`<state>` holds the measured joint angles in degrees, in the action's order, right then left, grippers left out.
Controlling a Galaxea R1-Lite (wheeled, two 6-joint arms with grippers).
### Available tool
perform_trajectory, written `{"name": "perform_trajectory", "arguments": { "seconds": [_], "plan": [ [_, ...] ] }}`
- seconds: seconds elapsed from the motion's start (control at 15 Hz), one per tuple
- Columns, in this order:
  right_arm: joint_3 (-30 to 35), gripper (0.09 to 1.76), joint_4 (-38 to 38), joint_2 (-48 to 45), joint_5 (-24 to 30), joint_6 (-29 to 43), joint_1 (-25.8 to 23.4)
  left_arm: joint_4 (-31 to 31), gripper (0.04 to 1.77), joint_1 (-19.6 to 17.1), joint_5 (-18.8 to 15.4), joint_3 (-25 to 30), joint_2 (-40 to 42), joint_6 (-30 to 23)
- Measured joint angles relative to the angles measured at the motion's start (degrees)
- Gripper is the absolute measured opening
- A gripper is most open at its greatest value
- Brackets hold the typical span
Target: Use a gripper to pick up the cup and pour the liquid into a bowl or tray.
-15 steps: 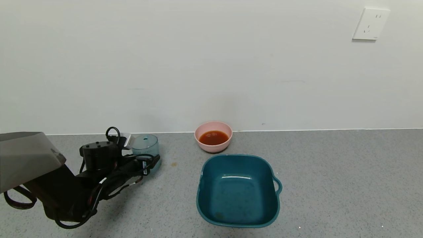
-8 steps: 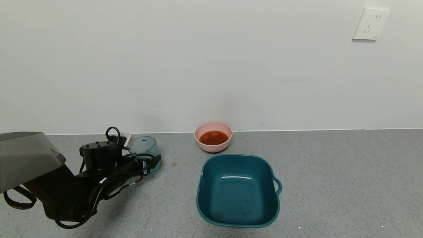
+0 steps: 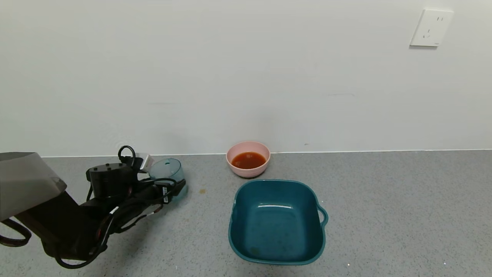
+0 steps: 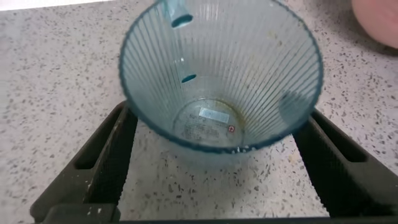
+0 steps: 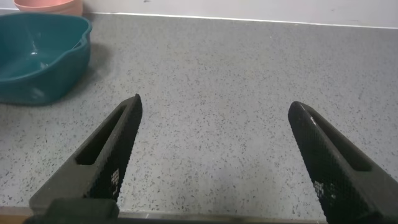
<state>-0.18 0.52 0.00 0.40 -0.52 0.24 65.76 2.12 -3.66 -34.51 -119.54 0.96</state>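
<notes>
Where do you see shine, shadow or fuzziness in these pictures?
Head view: a white streak of glare lies inside the dark teal square basin, and a soft shadow falls on the grey speckled counter beneath the left gripper. Left wrist view: the translucent blue-green ribbed cup looks soft at its near rim, with its printed base label clearer. Right wrist view: the black fingers look soft up close.

Looks like a bare test bench or lab mock-up, not a lived-in kitchen: grey speckled countertop (image 3: 384, 211) against a plain white wall (image 3: 230, 77), one wall socket (image 3: 431, 27), only a pink bowl (image 3: 248, 170), teal basin (image 3: 276, 222) and translucent cup out.
</notes>
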Motion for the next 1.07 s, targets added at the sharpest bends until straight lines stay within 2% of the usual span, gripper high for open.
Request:
{"name": "perform_trajectory", "arguments": {
  "seconds": [0.4, 0.67, 1.07],
  "plan": [
    [0.0, 1.71, 0.0, 0.0, 0.0, 0.0, 0.0, -7.9, 1.69, -0.2, 0.0, 3.1, 10.8, 1.5],
    [0.0, 1.71, 0.1, 0.0, 0.0, -0.1, 0.0, -14.5, 1.7, -0.3, 0.2, 5.5, 21.5, 1.5],
    [0.0, 1.71, 0.1, 0.0, 0.1, 0.0, 0.0, -22.4, 1.7, -0.6, -0.4, 12.3, 40.1, 1.3]
  ]
}}
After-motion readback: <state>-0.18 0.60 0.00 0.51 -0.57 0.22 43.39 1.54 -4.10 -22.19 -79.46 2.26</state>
